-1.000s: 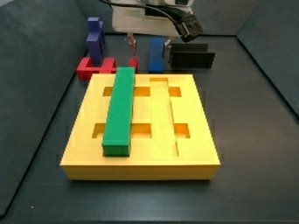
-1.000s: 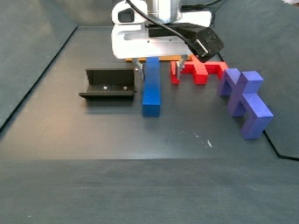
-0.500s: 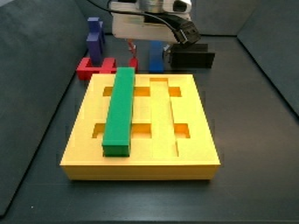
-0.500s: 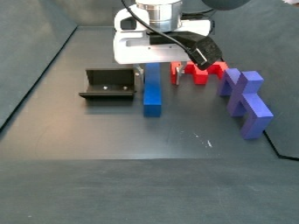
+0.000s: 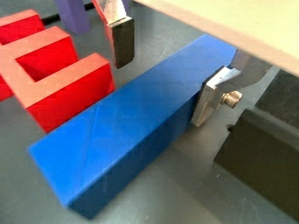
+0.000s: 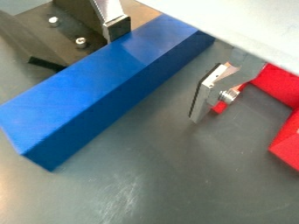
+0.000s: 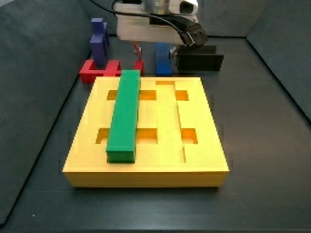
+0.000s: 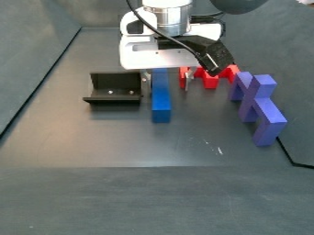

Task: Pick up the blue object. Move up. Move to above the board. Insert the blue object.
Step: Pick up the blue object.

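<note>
The blue object (image 5: 128, 131) is a long bar lying flat on the dark floor, and it shows in both side views (image 7: 162, 57) (image 8: 160, 96). My gripper (image 5: 167, 68) is down over the bar's middle, open, with one finger on each long side. In a wrist view (image 6: 162, 54) one finger (image 6: 211, 87) stands clear of the bar and the other is at its far edge. The yellow board (image 7: 201, 150) lies flat in front of the bar, with a green bar (image 7: 125, 109) resting in one groove.
A red piece (image 7: 97, 71) and a purple stepped block (image 7: 97, 36) stand beside the blue object; both show in a side view (image 8: 207, 75) (image 8: 258, 106). The dark fixture (image 8: 113, 90) stands on the bar's other side (image 7: 201, 60).
The gripper has come down from above the blue bar, so its open fingers now straddle the bar. The bar has turned slightly.
</note>
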You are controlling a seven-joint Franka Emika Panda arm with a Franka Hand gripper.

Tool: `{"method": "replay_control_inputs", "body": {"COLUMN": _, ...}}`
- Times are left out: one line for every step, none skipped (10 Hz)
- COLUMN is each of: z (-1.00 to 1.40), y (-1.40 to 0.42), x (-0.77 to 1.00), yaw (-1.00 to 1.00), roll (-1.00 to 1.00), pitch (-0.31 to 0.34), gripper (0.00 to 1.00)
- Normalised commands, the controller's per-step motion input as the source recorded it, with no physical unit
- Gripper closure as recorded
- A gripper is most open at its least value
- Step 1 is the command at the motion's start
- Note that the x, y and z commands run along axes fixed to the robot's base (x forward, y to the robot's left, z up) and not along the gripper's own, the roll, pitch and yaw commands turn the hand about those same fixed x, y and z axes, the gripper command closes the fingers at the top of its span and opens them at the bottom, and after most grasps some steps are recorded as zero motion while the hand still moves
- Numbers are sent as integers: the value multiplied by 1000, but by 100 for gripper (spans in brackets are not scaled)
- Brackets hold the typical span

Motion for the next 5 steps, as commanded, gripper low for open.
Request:
{"method": "replay_control_inputs", "body": {"z": 0, "y": 0, "x": 20, "yaw": 0, "roll": 0, "pitch": 0, "gripper": 0}}
{"method": "replay_control_inputs", "body": {"z": 0, "y": -26, "x": 0, "yaw": 0, "roll": 0, "pitch": 0, "gripper": 0}}
{"method": "replay_control_inputs", "body": {"z": 0, "y": -34, "x": 66, "yaw": 140, "roll": 0, "pitch": 0, "gripper": 0}}
{"method": "replay_control_inputs", "body": {"z": 0, "y": 0, "x": 37, "yaw": 131, "roll": 0, "pitch": 0, "gripper": 0}}
{"method": "replay_control_inputs", "body": {"z": 0, "y": 0, "x": 0, "yaw": 154, "roll": 0, "pitch": 0, "gripper": 0}}
